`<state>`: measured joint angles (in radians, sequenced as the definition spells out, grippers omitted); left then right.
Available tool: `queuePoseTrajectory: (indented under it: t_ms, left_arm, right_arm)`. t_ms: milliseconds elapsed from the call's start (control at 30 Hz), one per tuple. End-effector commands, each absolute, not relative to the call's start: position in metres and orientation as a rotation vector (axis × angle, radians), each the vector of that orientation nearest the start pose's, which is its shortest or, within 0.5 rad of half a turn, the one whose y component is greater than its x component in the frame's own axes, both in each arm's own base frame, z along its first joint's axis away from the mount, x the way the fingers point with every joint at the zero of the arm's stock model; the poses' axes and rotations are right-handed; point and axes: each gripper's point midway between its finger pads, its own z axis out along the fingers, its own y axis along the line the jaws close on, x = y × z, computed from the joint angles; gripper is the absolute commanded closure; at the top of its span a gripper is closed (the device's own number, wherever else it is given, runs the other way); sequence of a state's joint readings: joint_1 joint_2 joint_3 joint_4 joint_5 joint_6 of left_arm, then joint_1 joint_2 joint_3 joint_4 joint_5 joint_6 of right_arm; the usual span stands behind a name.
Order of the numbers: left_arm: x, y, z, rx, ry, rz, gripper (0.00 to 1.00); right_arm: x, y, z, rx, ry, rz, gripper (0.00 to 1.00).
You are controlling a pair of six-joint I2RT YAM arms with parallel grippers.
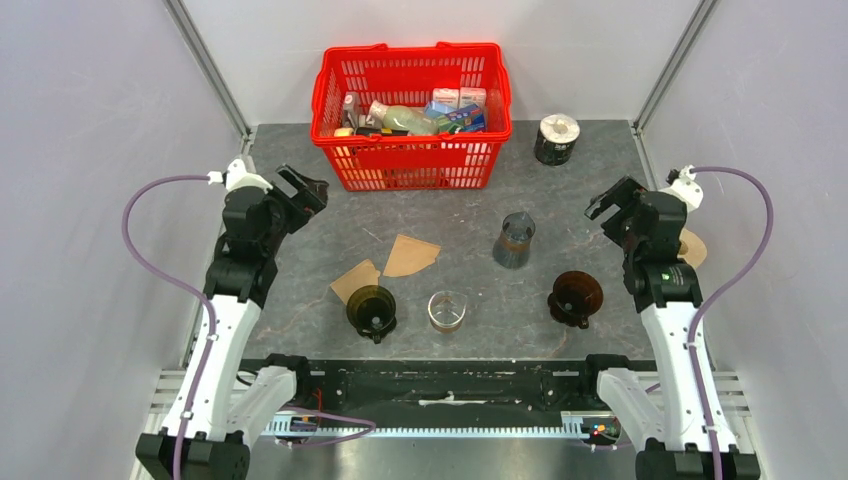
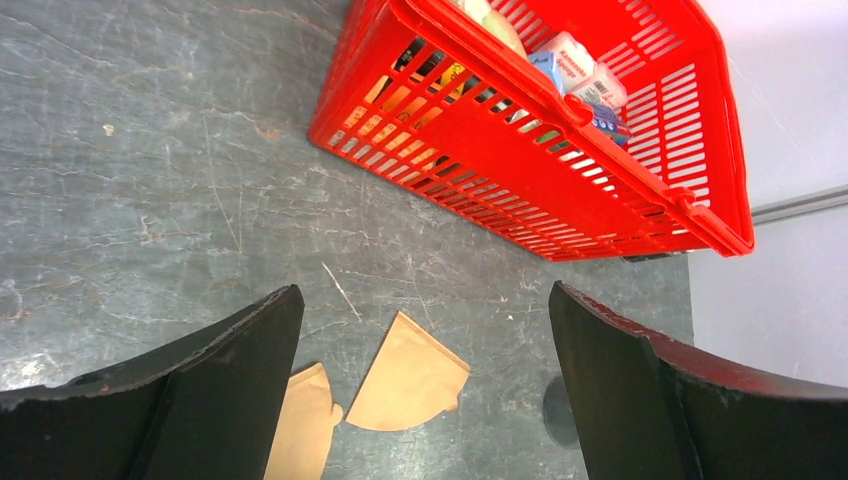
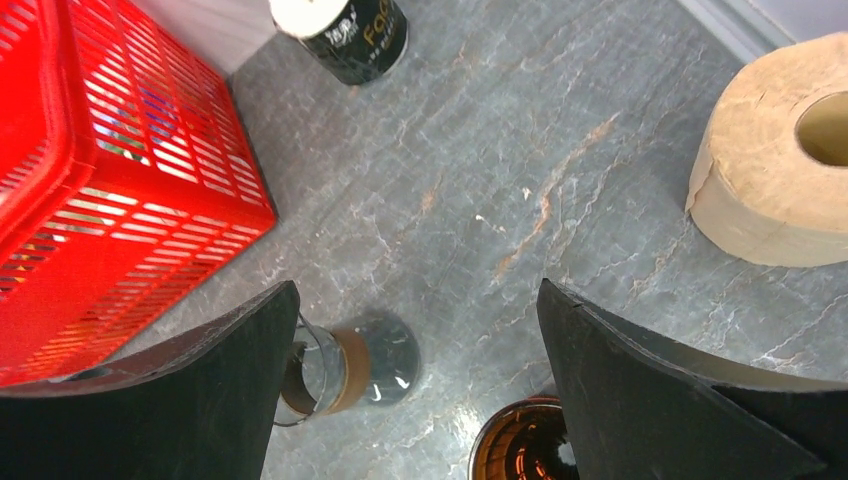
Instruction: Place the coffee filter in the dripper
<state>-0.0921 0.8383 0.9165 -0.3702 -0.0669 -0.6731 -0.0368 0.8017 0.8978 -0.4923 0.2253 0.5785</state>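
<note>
Two flat brown paper coffee filters lie left of centre on the table, one (image 1: pixel 410 255) behind the other (image 1: pixel 355 280). Both show in the left wrist view, the far one (image 2: pixel 410 380) and the near one (image 2: pixel 300 430). A dark olive dripper (image 1: pixel 372 310) stands just in front of them. An amber-brown dripper (image 1: pixel 575 297) stands at the right and shows in the right wrist view (image 3: pixel 520 445). My left gripper (image 1: pixel 305 188) is open and empty, raised behind the filters (image 2: pixel 425 292). My right gripper (image 1: pixel 607 205) is open and empty, raised behind the amber dripper (image 3: pixel 417 288).
A red basket (image 1: pixel 410 110) of groceries stands at the back. A glass carafe (image 1: pixel 514 240) with a brown band and a small glass (image 1: pixel 447 310) stand mid-table. A black can (image 1: pixel 557 139) is at the back right. A paper roll (image 3: pixel 780 180) lies by the right edge.
</note>
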Motion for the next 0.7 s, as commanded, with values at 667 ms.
queuePoseTrajectory:
  t_ms: [667]
  left_arm:
    - [0.342, -0.085, 0.274, -0.323, 1.775, -0.638, 0.00]
  right_arm:
    - [0.211, -0.013, 0.173, 0.850, 2.390, 0.012, 0.03]
